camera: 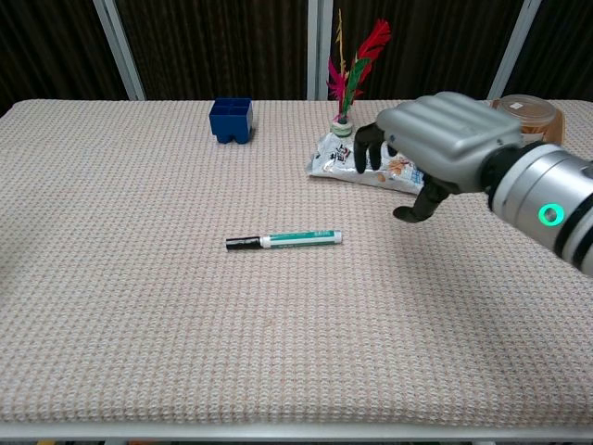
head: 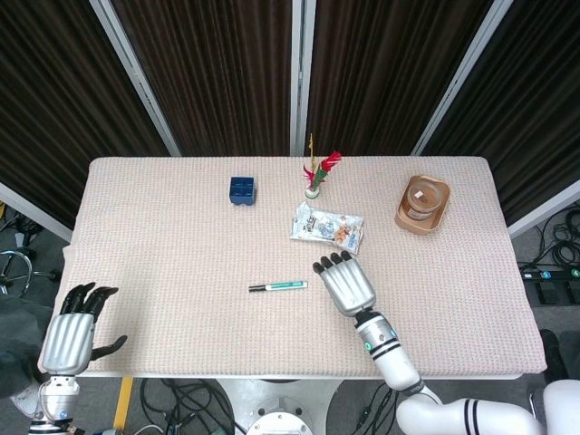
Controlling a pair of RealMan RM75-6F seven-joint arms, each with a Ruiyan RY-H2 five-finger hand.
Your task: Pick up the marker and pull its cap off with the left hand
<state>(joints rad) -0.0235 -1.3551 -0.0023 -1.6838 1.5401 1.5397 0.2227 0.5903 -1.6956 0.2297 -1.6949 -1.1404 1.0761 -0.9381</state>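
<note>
**Green-banded marker flat on counter, both hands empty**

Head view: marker [head: 279, 286] lies at frame centre on the woven counter [head: 163, 245], black cap pointing left. Right hand [head: 344, 283] sits just right of it, not touching, fingers spread, holding nothing. Left hand [head: 71, 332] is at the lower left edge, well apart from the marker, fingers apart, empty. Upper half: blue block [head: 242, 190], feather shuttlecock [head: 314, 177], snack packet [head: 327, 227], tan container [head: 422, 204].

Chest view: marker [camera: 283, 240] centre. Right hand [camera: 435, 139] hovers upper right of it, overlapping the snack packet [camera: 345, 161]. Left hand out of frame.
</note>
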